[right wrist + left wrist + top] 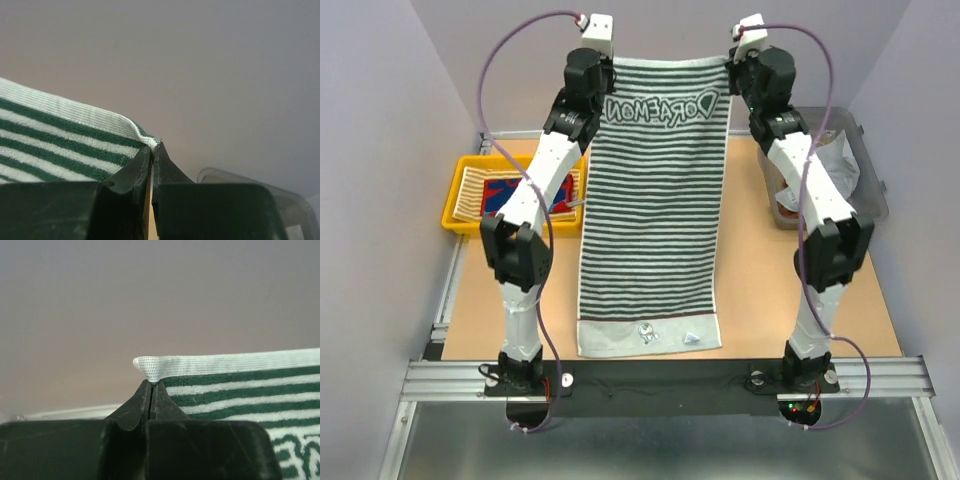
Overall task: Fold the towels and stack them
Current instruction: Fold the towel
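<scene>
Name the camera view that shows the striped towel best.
Top external: the whole striped towel appears, from its two held corners to its near hem. The wrist views show only a corner each, pinched by the left hand and right hand.

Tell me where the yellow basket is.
In the top view, the yellow basket sits at the left edge of the table, just left of the striped towel.

The towel (655, 200) is looped terry cloth with a flat, fine-woven white hem (225, 361). The left fingers (132, 407) look matt black plastic. The table (760, 270) is matt and wood-like; the basket (450, 200) at the frame's left is glossy yellow plastic.
</scene>
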Controlling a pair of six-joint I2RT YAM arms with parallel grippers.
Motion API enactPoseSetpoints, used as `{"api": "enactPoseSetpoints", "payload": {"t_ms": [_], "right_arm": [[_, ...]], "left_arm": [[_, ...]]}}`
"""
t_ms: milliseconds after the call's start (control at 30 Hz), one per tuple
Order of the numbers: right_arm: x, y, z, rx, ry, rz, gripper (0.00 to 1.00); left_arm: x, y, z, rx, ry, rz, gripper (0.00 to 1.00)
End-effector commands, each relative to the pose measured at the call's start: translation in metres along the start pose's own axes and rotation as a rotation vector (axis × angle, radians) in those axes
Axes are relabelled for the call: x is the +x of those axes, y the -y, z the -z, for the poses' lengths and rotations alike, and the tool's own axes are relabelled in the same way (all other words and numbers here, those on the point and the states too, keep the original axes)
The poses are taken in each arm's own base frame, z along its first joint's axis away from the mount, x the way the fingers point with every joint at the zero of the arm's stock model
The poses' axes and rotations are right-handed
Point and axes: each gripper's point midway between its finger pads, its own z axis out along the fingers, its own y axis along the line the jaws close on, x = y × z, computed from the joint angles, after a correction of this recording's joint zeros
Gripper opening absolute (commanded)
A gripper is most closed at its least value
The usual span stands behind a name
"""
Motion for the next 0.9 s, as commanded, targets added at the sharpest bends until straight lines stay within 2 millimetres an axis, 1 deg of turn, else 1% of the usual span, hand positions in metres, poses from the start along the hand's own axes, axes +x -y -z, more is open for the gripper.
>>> {"api": "enactPoseSetpoints", "payload": {"t_ms": [0, 33, 67, 100, 133, 167, 200, 267, 300, 333, 367, 400, 433, 467, 500, 533, 567, 600, 633, 667, 700, 733, 767, 800, 833, 867], "right_arm": [[0.02, 0.027, -0.033, 0.085, 0.063, -0.013, 0.0], [0.031, 0.024, -0.041, 0.081, 0.057, -0.01, 0.0], [0.036, 0.022, -0.047, 0.077, 0.061, -0.01, 0.01], [0.035, 0.022, -0.051, 0.074, 0.074, -0.009, 0.01], [0.055, 0.014, -0.062, 0.051, 0.053, -0.004, 0.0], [0.06, 0.011, -0.065, 0.045, 0.052, 0.003, 0.01], [0.067, 0.009, -0.069, 0.04, 0.046, 0.006, 0.01], [0.086, 0.004, -0.074, 0.023, 0.023, 0.016, 0.0], [0.101, -0.002, -0.074, 0.011, -0.004, 0.018, 0.01], [0.107, -0.004, -0.073, 0.007, -0.011, 0.02, 0.0], [0.114, -0.005, -0.072, 0.002, -0.023, 0.024, 0.0], [0.119, -0.008, -0.07, -0.008, -0.031, 0.025, 0.01], [0.125, -0.01, -0.068, -0.014, -0.04, 0.027, 0.0], [0.133, -0.012, -0.064, -0.021, -0.054, 0.027, 0.0], [0.138, -0.014, -0.061, -0.034, -0.065, 0.026, 0.0], [0.138, -0.016, -0.058, -0.041, -0.07, 0.023, 0.0], [0.153, -0.02, -0.052, -0.05, -0.102, 0.022, 0.0], [0.144, -0.019, -0.047, -0.055, -0.093, 0.012, 0.01], [0.144, -0.024, -0.043, -0.08, -0.093, 0.006, 0.01], [0.145, -0.024, -0.038, -0.086, -0.099, 0.0, 0.0], [0.148, -0.029, -0.03, -0.106, -0.112, -0.014, 0.0], [0.148, -0.03, -0.024, -0.113, -0.12, -0.019, 0.0], [0.151, -0.032, -0.019, -0.12, -0.129, -0.03, 0.01], [0.165, -0.037, -0.011, -0.135, -0.162, -0.034, 0.01], [0.154, -0.034, -0.004, -0.132, -0.148, -0.04, 0.01], [0.154, -0.035, 0.001, -0.138, -0.153, -0.045, 0.01]], "left_arm": [[-0.004, -0.014, -0.027, 0.013, 0.068, 0.089, 0.0], [0.002, -0.018, -0.034, 0.015, 0.065, 0.093, 0.0], [0.013, -0.015, -0.041, 0.035, 0.053, 0.099, 0.0], [0.026, -0.013, -0.05, 0.043, 0.047, 0.1, 0.0], [0.034, -0.013, -0.054, 0.049, 0.041, 0.101, 0.0], [0.036, -0.013, -0.059, 0.071, 0.051, 0.108, 0.0], [0.05, -0.011, -0.065, 0.081, 0.036, 0.105, 0.0], [0.061, -0.008, -0.069, 0.112, 0.024, 0.129, 0.0], [0.068, -0.012, -0.073, 0.106, 0.016, 0.146, 0.0], [0.08, -0.01, -0.074, 0.122, -0.007, 0.15, 0.0], [0.086, -0.012, -0.075, 0.124, -0.013, 0.158, 0.0], [0.089, -0.018, -0.075, 0.114, -0.017, 0.179, 0.0], [0.093, -0.015, -0.074, 0.141, -0.027, 0.186, 0.0], [0.106, -0.014, -0.073, 0.155, -0.051, 0.19, 0.0], [0.106, -0.017, -0.07, 0.156, -0.055, 0.194, 0.0], [0.119, -0.017, -0.067, 0.16, -0.084, 0.192, 0.0], [0.124, -0.016, -0.065, 0.173, -0.099, 0.192, 0.0], [0.121, -0.016, -0.06, 0.181, -0.1, 0.192, 0.0], [0.125, -0.016, -0.057, 0.19, -0.11, 0.186, 0.0], [0.138, -0.014, -0.052, 0.207, -0.141, 0.175, 0.0], [0.131, -0.014, -0.046, 0.213, -0.137, 0.171, 0.0], [0.144, -0.011, -0.04, 0.231, -0.168, 0.168, 0.0], [0.146, -0.009, -0.035, 0.245, -0.177, 0.165, 0.0], [0.139, -0.009, -0.028, 0.257, -0.169, 0.155, 0.0], [0.153, -0.008, -0.021, 0.269, -0.203, 0.157, 0.0], [0.155, -0.007, -0.016, 0.276, -0.215, 0.158, 0.0]]}}
